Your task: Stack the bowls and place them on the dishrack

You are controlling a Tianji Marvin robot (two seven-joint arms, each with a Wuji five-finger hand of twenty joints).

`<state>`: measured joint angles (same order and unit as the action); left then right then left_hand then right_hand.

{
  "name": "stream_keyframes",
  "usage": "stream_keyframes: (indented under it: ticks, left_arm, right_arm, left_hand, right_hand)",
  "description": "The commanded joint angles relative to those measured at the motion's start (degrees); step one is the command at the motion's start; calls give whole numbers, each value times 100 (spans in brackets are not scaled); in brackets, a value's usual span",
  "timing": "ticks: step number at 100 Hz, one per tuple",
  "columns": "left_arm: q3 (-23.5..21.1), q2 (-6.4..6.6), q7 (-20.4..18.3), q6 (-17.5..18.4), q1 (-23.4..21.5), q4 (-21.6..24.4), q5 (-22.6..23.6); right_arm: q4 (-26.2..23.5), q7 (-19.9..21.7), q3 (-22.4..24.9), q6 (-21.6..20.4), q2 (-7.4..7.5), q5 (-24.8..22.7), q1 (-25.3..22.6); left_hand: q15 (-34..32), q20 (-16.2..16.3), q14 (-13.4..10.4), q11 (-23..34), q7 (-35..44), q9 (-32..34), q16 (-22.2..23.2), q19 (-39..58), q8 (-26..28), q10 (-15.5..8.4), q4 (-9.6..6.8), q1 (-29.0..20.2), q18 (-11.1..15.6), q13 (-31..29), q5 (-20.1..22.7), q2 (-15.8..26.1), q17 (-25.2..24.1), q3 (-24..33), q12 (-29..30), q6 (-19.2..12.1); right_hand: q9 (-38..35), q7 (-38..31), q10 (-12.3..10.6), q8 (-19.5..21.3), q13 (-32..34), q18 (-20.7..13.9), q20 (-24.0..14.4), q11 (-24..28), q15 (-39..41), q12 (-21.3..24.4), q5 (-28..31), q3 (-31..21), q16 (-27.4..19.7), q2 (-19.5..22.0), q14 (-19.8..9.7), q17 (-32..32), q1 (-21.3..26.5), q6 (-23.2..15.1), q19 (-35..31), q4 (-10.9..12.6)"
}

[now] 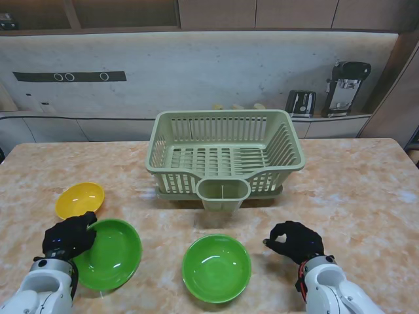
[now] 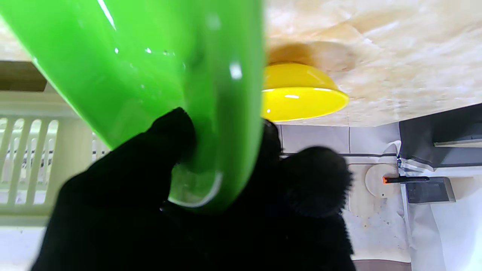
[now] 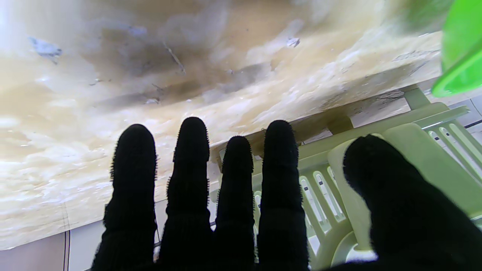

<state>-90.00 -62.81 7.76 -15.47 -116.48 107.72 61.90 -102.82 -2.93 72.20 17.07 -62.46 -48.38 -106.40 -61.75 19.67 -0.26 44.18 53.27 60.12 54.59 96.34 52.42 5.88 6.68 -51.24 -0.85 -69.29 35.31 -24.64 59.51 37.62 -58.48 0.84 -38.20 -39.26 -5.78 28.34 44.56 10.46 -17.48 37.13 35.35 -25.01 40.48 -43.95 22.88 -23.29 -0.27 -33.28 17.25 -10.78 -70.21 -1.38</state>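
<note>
While the left hand (image 1: 69,237) pinches the rim of a tilted green bowl (image 1: 110,254) nearest me, the right hand (image 1: 296,241) hangs empty with fingers spread beside a second green bowl (image 1: 216,267), a yellow bowl (image 1: 79,199) and the dishrack (image 1: 224,154) farther off.

Left wrist view: green bowl (image 2: 158,75) was cut off by the frame's top edge, and it hid part of the yellow bowl (image 2: 301,94). Right wrist view: second green bowl (image 3: 461,49) was cropped at the upper right corner; dish rack (image 3: 421,150) was partly behind the fingers (image 3: 280,180).
</note>
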Motion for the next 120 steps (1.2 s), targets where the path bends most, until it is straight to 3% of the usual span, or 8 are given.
stream_keyframes:
  ticks: [1,48,86,120]
  left_arm:
    - [3,-44,-29,38,-100,192,-74]
    - [503,-155,-42,-70,2,633,-1366]
    - [900,-237,-144,-107,337,683,-2641]
    - [1062,-279,-231,-27,379,789,-3419]
  right_arm:
    - [-32,35,24,13,-26,-85,-104]
    - [-134,-204,261,85,-48,-398,-288]
    - [-137,-189,254,107,-44,-417,-291]
    - [-129,-182,251,118,-43,-418,-288]
  left_hand:
    - [-173,-27,-56,199,360,135,61,559,145,54,-495,-522,667,-279,150,130,135,534,-24,-405]
    - [-104,-68,79,178,257,52,24,524,115,221,-542,-683,535,-267,141,210,121,404,31,-218]
    - [-107,-70,150,222,226,15,25,539,123,322,-576,-781,418,-249,137,237,119,346,61,-100]
    - [-152,-60,194,257,218,-7,26,570,118,385,-587,-831,381,-256,140,257,123,321,83,-29]
  right_hand:
    - [-175,-100,-142,-59,-29,-5,-86,-63,-56,46,78,41,-82,13,17,53,38,-160,26,18]
    - [-231,-190,-177,-128,-63,-34,-100,-147,-100,61,63,46,-80,-61,26,151,80,-338,50,-27]
    - [-242,-237,-182,-163,-74,-37,-124,-177,-115,45,56,59,-71,-60,28,172,86,-355,45,-31]
    - [-238,-245,-179,-182,-74,-48,-134,-187,-117,36,51,64,-65,-52,25,180,82,-342,52,-28]
